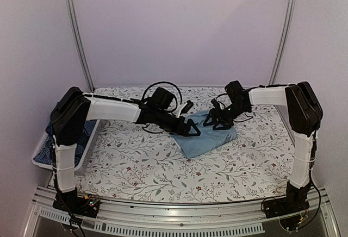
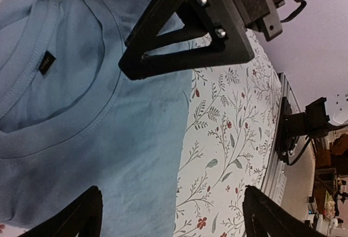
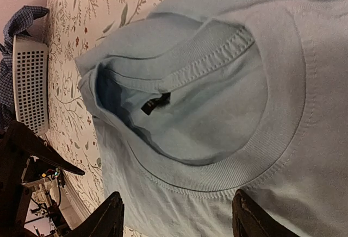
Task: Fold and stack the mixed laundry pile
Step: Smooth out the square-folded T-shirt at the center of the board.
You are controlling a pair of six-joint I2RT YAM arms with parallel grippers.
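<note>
A plain light-blue shirt (image 1: 204, 138) lies folded on the flowered table, its ribbed neckline and dark label (image 3: 155, 102) facing up. My left gripper (image 1: 190, 127) hovers open at the shirt's front edge; in the left wrist view the left gripper (image 2: 174, 218) straddles that edge, with cloth (image 2: 81, 117) under one finger and bare table under the other. My right gripper (image 1: 216, 120) is open just above the collar; in the right wrist view the right gripper (image 3: 179, 218) has shirt fabric (image 3: 217, 85) below it and nothing held. A dark blue checked shirt (image 3: 22, 19) hangs in the basket.
A white plastic basket (image 1: 39, 158) sits at the table's left edge, partly hidden by the left arm, with dark blue cloth (image 1: 84, 142) inside. The right gripper's black finger (image 2: 185, 36) reaches into the left wrist view. The table's metal front rail (image 1: 179, 210) runs along the near edge.
</note>
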